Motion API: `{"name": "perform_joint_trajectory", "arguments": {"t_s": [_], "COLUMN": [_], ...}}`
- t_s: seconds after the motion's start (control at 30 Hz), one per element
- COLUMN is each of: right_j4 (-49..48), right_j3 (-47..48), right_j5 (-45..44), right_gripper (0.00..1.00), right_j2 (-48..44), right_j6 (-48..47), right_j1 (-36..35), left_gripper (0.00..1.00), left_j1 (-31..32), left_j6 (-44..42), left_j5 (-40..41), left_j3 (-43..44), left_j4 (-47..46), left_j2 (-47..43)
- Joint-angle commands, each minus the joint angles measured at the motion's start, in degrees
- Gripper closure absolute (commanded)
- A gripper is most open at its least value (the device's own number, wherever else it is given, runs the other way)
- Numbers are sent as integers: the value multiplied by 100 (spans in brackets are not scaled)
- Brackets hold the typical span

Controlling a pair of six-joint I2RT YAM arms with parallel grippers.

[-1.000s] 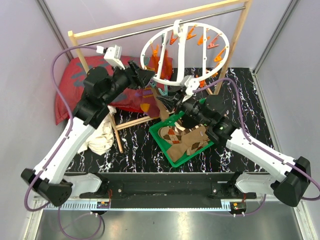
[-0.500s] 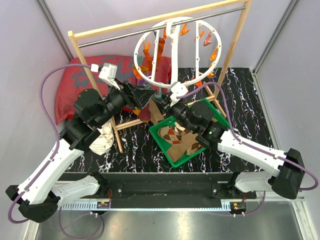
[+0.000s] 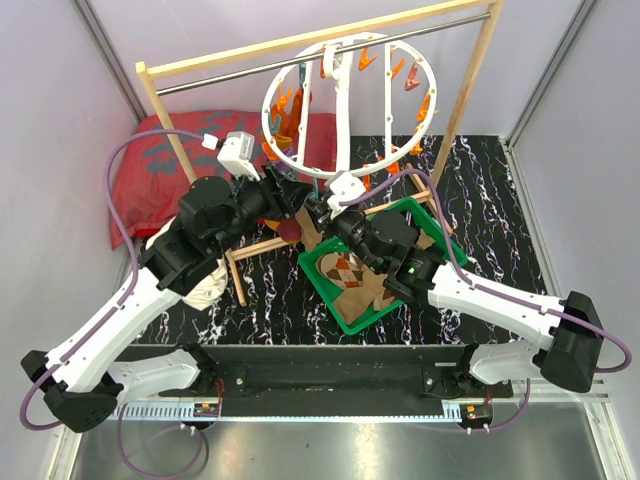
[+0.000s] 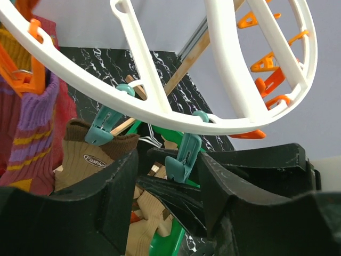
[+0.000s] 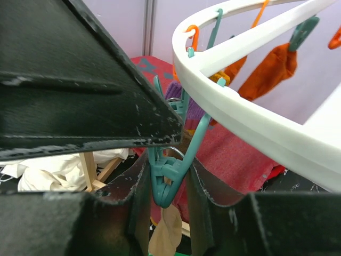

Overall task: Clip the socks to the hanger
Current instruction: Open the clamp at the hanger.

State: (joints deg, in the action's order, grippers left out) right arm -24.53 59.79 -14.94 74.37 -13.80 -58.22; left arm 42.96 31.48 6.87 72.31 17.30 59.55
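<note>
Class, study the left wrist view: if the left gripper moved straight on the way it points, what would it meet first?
Probably the teal clip hanging from the hanger, framed between its jaws; depth there is unclear.

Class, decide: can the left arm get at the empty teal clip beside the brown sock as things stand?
Probably yes. The left gripper is open with a finger either side of the teal clip, and the right gripper's black fingers show between them. Those black fingers might crowd it.

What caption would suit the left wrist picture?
Left gripper straddles a teal clip hanging from the white hanger, beside a brown sock already clipped up.
</note>
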Motion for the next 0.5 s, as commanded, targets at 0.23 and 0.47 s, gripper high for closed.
{"name": "perform_joint_trajectory", "arguments": {"t_s": [0.23, 0.47], "right_j4": [-429, -377], "right_j3": [-11, -397], "right_j5": [-273, 131], "right_gripper": [70, 50], "right_j2": [-36, -475], "right_j6": [271, 888], "right_j1": [-137, -111], "left_gripper": [73, 82], "left_j1": [169, 169], "left_j6": [113, -63], "left_j5": [402, 218], "left_j3": [195, 178], "left_j4": [-130, -350], "left_j2": [162, 162]}}
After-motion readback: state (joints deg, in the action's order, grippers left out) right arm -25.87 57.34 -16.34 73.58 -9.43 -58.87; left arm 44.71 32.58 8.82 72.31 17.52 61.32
